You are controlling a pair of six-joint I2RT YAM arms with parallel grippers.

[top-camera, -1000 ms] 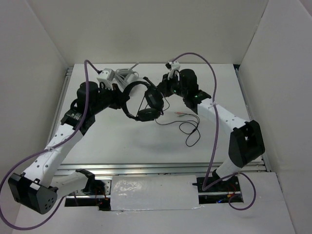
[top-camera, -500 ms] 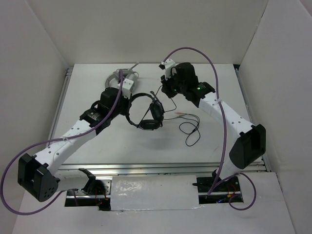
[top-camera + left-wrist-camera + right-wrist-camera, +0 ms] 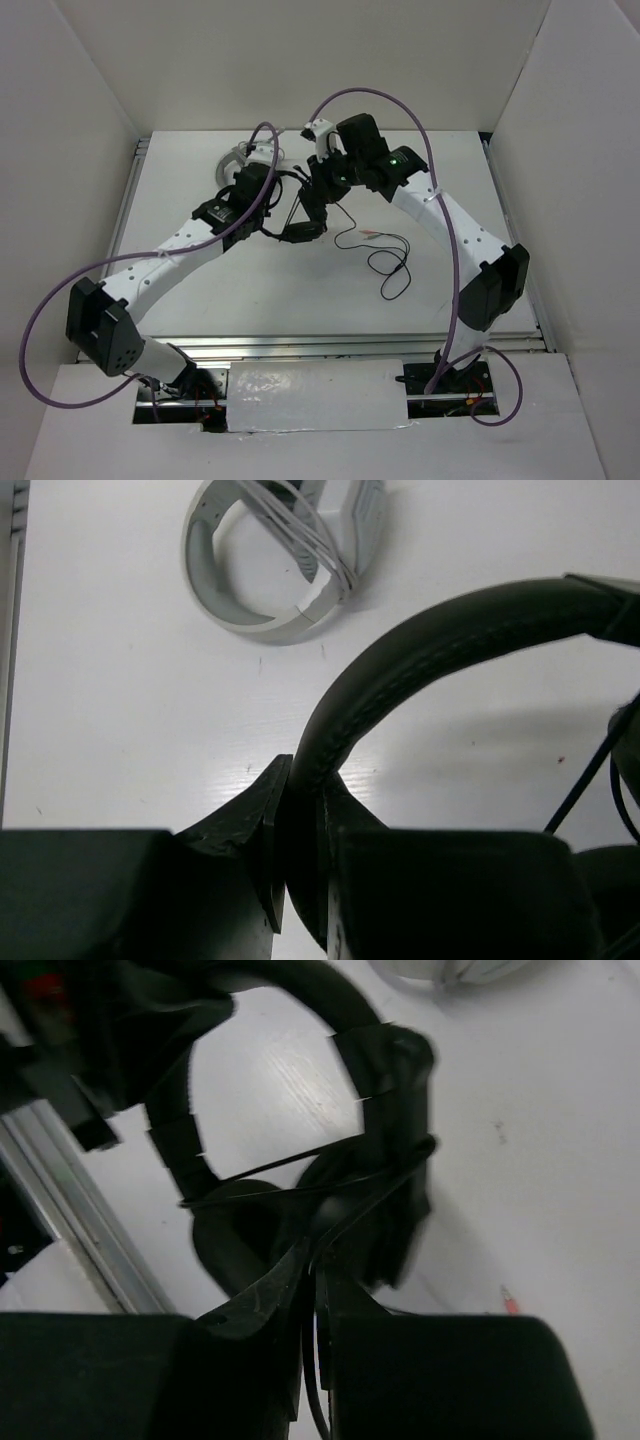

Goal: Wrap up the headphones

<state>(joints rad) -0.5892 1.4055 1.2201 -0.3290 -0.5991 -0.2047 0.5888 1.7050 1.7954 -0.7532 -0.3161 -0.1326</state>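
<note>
Top external: your left arm is stretching forward across the table, elbow low. Its left gripper (image 3: pixel 300 802) is pinching the headband of the headphones (image 3: pixel 300 232), just right of the grey ring stand (image 3: pixel 234 160). The headphones are hanging between both wrists. The right gripper (image 3: pixel 312 1260) is reaching inward, fingers pressed onto the thin cable (image 3: pixel 385 265). Judging it, you should be feeding gentle tension while looping, minding the slack trailing right.
</note>
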